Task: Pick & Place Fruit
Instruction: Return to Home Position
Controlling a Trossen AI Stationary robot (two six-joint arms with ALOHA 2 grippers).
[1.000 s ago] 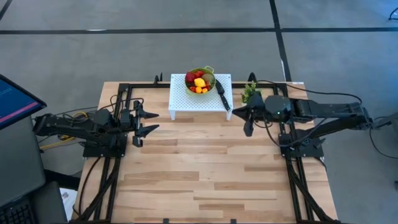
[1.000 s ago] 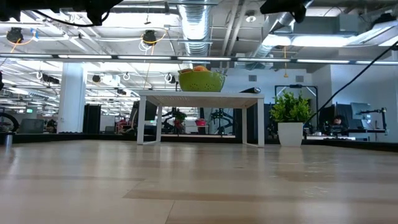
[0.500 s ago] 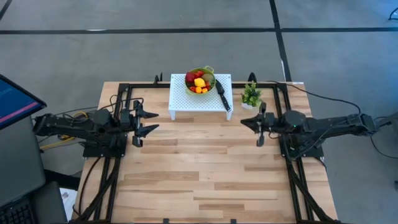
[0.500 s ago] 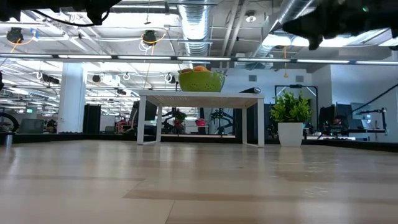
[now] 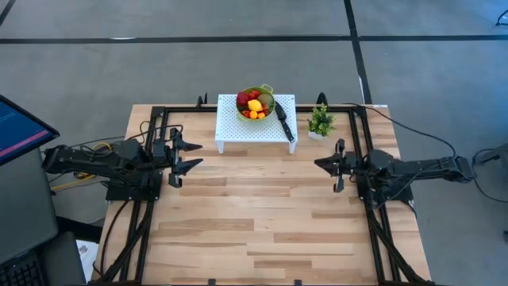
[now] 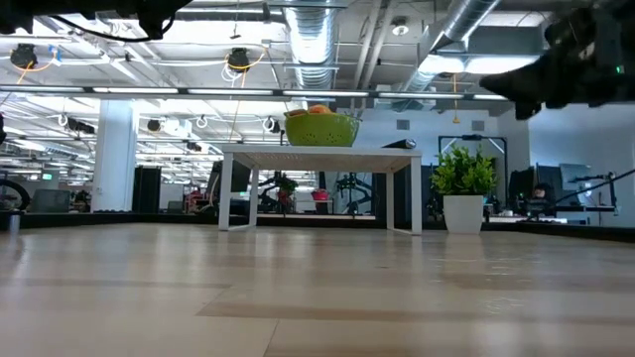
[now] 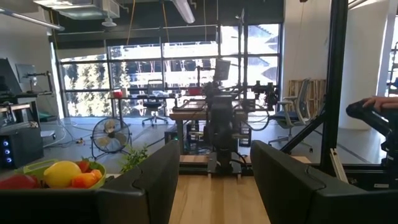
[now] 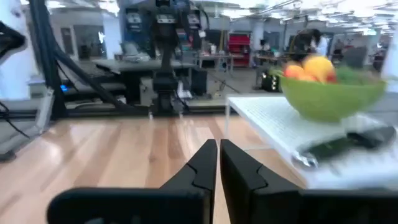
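Fruit (image 5: 253,104) in green bowl (image 5: 271,96), left claw (image 5: 193,156) spread open, right claw (image 5: 321,164) closed, empty

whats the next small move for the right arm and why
Probably draw the right gripper a little toward its base, to mirror the parked pose of the left gripper. It is shut on nothing, the fruit sits in the green bowl on the white shelf, and the black knife lies beside the bowl, so nothing seems left to pick.
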